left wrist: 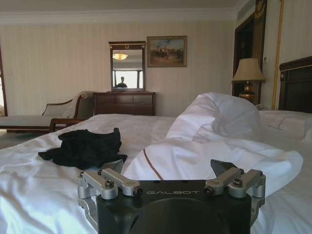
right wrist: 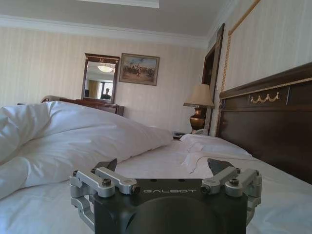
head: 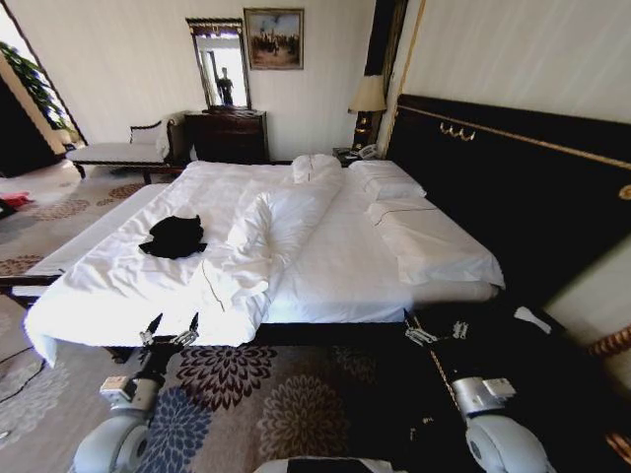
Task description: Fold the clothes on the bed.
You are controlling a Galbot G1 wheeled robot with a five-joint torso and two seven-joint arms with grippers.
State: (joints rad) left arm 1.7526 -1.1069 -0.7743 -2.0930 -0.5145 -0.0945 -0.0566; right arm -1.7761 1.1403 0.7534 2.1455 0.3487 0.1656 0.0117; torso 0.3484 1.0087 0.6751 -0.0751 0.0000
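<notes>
Grey metal fingers spread wide and empty on both our grippers, held low at the near edge of the bed.

Our left gripper (head: 169,328) sits just in front of the overhanging white duvet (head: 148,286), jaws fully apart with nothing between them, and our right gripper (head: 435,329) waits the same way beside the dark wood frame near the headboard end. Beyond the left gripper, the small black short-sleeved T-shirt (head: 174,236) lies crumpled in a heap on the duvet of the very large white-sheeted bed (head: 345,266), well apart from both grippers. A ridge of bunched duvet runs just beside it, between it and the white pillows (head: 414,232) against the tall dark wooden headboard with gold trim (head: 513,168).
</notes>
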